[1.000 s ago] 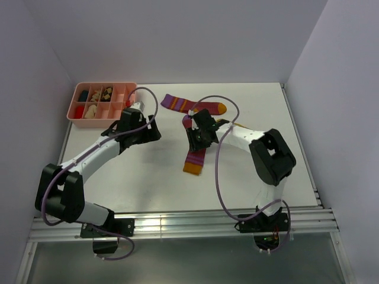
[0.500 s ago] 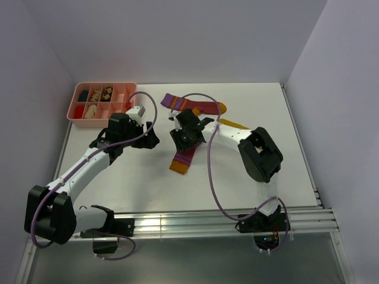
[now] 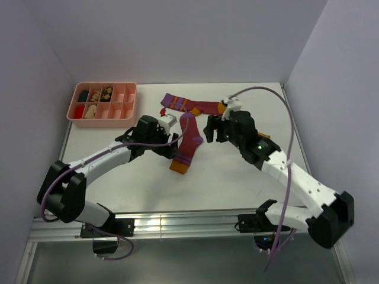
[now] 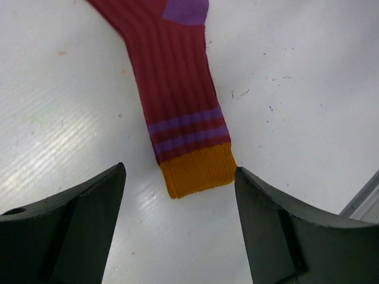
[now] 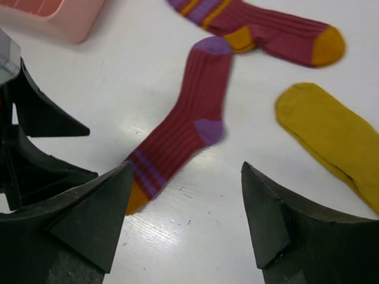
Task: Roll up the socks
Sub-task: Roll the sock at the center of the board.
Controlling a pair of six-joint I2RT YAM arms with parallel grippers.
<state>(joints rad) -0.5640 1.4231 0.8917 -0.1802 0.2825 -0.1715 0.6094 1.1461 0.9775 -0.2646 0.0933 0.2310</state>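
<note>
A maroon sock [image 3: 188, 142] lies flat mid-table, purple tip to the back, orange ribbed end [image 4: 198, 171] to the front. My left gripper [image 3: 170, 151] stands open just left of that orange end, which sits between its fingertips [image 4: 177, 236] in the left wrist view. A second maroon sock [image 3: 192, 106] with an orange toe lies behind it. A mustard-yellow sock [image 5: 328, 133] lies to the right, mostly hidden under my right arm in the top view. My right gripper [image 3: 208, 133] hovers open right of the near sock [image 5: 183, 124], empty [image 5: 186, 219].
A pink compartment tray [image 3: 100, 118] with small items stands at the back left; its corner [image 5: 53, 18] shows in the right wrist view. White walls close in the table on three sides. The left gripper's dark fingers [image 5: 35, 148] show at that view's left edge.
The right gripper opened, let the near maroon sock go and drew back to the right. The sock now lies flat. My left arm swung right to the sock's orange end.
</note>
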